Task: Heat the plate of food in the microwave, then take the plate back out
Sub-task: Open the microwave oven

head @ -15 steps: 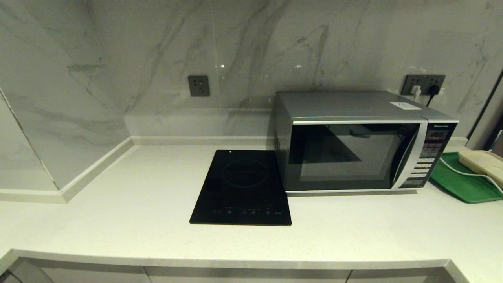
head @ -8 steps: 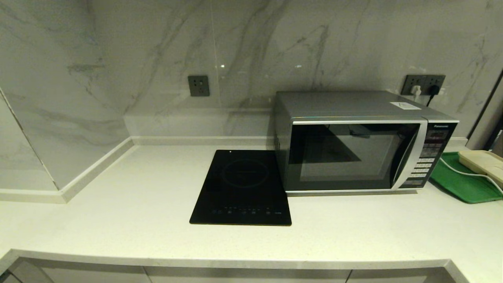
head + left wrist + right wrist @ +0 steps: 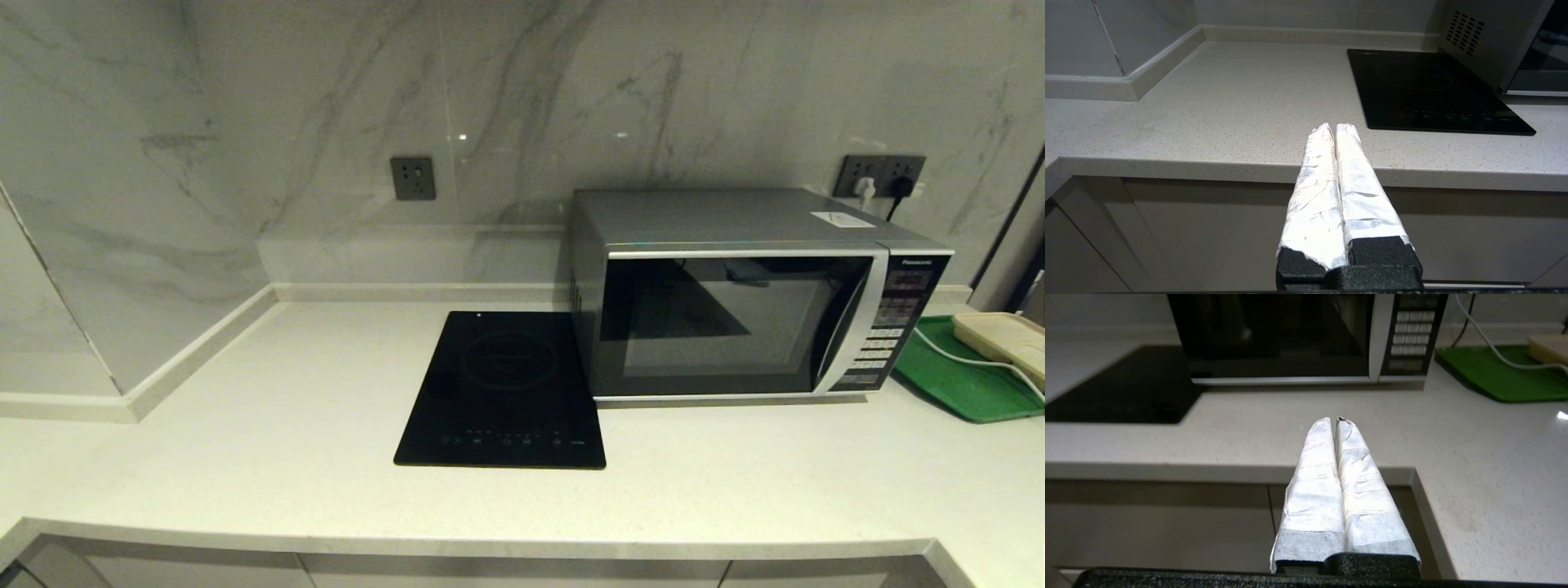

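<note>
Nothing has shifted on the counter since a second ago. Both the left gripper point(image 3: 1334, 127) and right gripper point(image 3: 1334, 421) hang clenched and empty before the counter edge; the right faces the shut microwave point(image 3: 747, 298), nearer its handle. No plate shows anywhere.

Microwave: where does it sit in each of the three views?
Head view: microwave right of centre, door shut.
Left wrist view: only its vented side and door edge, in the corner.
Right wrist view: its front beyond the counter edge.
Shared landmark: black cooktop beside it.
</note>
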You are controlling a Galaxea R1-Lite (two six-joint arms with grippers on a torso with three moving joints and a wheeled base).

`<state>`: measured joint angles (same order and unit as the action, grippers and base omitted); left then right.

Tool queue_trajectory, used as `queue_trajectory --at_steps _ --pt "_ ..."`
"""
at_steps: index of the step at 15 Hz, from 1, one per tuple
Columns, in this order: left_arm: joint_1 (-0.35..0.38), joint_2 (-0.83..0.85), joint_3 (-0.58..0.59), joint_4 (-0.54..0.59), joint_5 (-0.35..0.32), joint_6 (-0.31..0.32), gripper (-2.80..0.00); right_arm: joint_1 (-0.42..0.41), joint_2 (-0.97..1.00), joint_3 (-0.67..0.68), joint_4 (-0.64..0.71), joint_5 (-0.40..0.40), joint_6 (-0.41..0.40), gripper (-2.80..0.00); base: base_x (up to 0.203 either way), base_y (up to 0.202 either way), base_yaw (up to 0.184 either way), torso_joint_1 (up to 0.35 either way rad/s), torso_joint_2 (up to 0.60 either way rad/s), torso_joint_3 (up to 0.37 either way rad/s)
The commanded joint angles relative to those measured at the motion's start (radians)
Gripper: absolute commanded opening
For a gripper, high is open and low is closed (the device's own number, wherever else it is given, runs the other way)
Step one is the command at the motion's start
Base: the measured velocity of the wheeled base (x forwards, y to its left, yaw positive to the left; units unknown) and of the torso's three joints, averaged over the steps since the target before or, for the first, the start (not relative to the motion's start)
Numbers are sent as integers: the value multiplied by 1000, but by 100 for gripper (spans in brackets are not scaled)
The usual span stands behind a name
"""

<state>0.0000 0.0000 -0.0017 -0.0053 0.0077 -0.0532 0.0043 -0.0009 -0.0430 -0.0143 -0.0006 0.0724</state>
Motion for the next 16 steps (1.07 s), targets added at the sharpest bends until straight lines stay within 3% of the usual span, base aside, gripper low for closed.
queue_trajectory --at_steps 1,3,7,12,16 --pt "0 0 0 -1 0 0 -280 0 19 -116 46 45 29 -280 0 0 0 0 0 0" --pt "0 0 0 -1 1 0 -280 0 104 -262 129 62 58 -280 0 0 0 0 0 0" --pt "0 0 0 -1 0 0 -280 8 478 -650 328 50 173 -280 0 0 0 0 0 0" --pt "0 0 0 -1 0 0 -280 20 1073 -1409 836 -114 363 -280 0 0 0 0 0 0" --pt "0 0 0 -1 1 0 -280 -33 1408 -1698 1211 -266 454 -280 0 0 0 0 0 0"
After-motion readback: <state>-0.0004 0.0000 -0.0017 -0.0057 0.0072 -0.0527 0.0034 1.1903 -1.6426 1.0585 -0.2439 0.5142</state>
